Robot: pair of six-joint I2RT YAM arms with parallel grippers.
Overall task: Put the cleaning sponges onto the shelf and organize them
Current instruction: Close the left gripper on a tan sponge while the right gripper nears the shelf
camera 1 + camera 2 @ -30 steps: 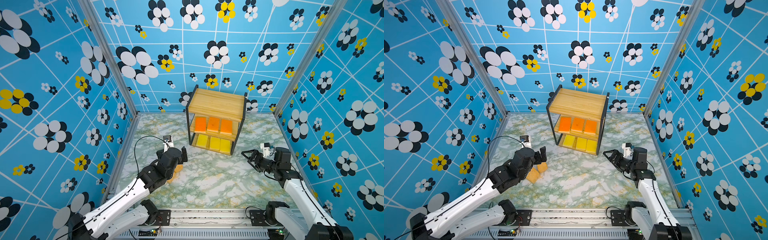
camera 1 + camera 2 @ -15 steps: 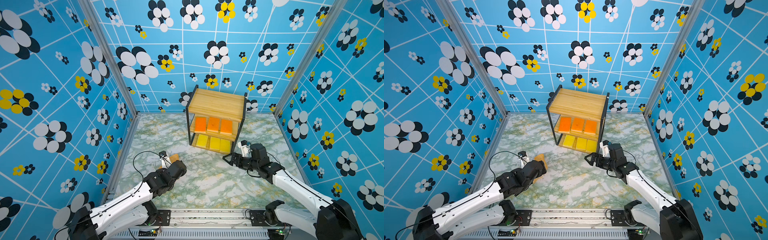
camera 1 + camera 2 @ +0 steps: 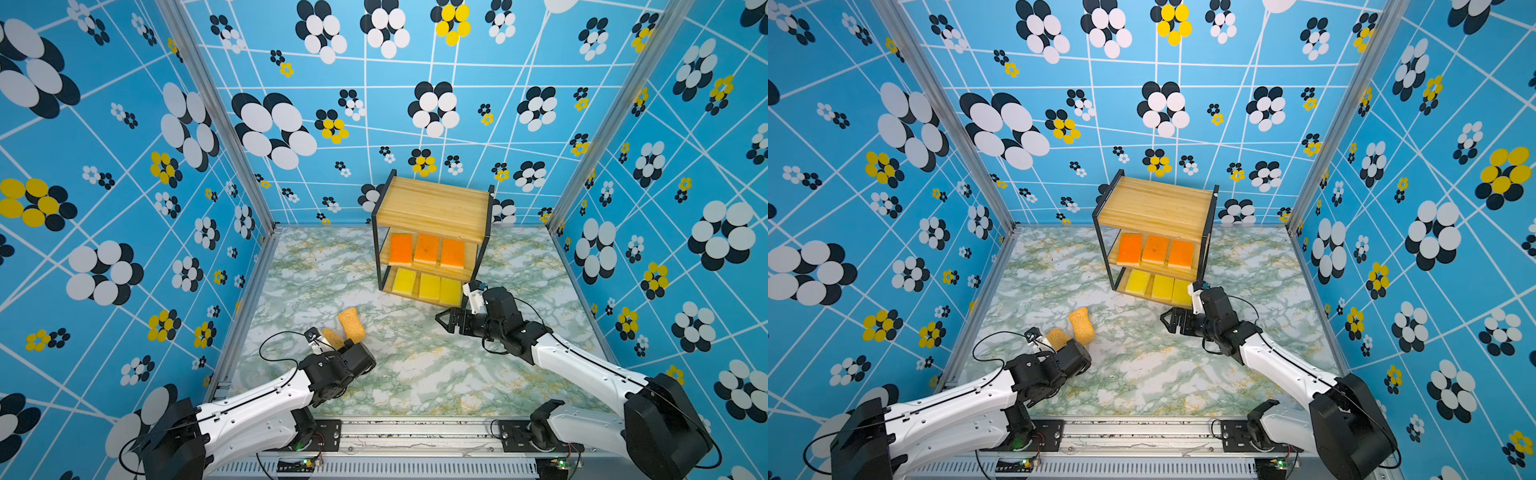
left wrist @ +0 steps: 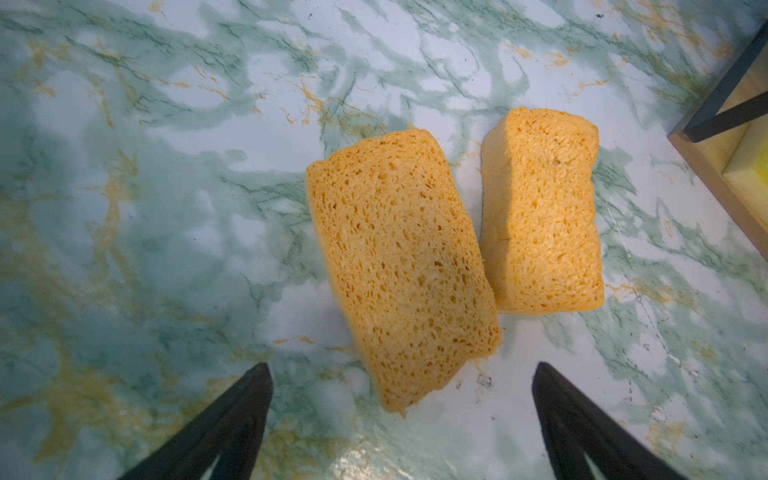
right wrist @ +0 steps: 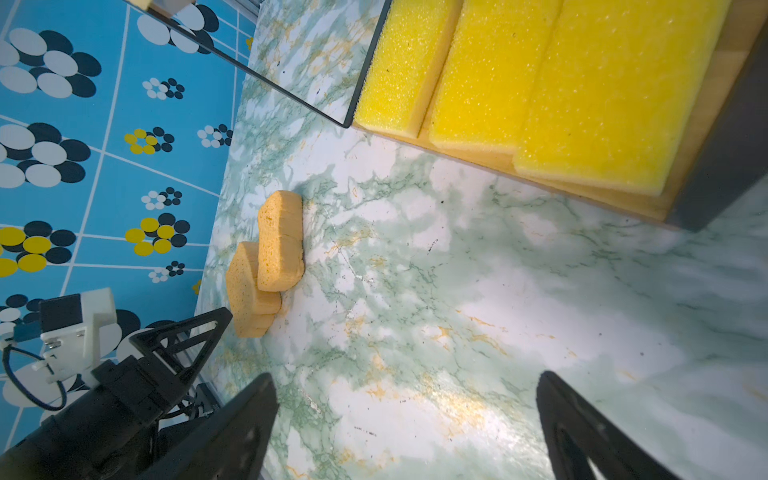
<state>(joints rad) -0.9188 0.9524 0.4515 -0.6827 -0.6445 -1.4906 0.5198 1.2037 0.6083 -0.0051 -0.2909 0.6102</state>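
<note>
Two tan porous sponges [image 3: 352, 324] [image 3: 332, 337] lie side by side on the marble floor at the left, also in the left wrist view [image 4: 399, 266] [image 4: 544, 212]. My left gripper [image 4: 401, 366] is open just in front of the nearer one, its fingers either side of that sponge's end and not touching it. The shelf [image 3: 432, 208] stands at the back. Its top board is bare, three orange sponges [image 3: 426, 249] fill the middle tier and three yellow sponges [image 3: 428, 286] the bottom one. My right gripper [image 3: 446, 323] is open and empty, low in front of the shelf's right corner.
Blue flowered walls close in the marble floor [image 3: 415, 365] on three sides. A metal rail [image 3: 415, 432] with both arm bases runs along the front edge. In the right wrist view the left gripper [image 5: 183, 336] shows beside the tan sponges [image 5: 280, 241].
My left arm has drawn back toward the front edge, uncovering the two tan sponges. My right arm has swung left to the front of the shelf.
</note>
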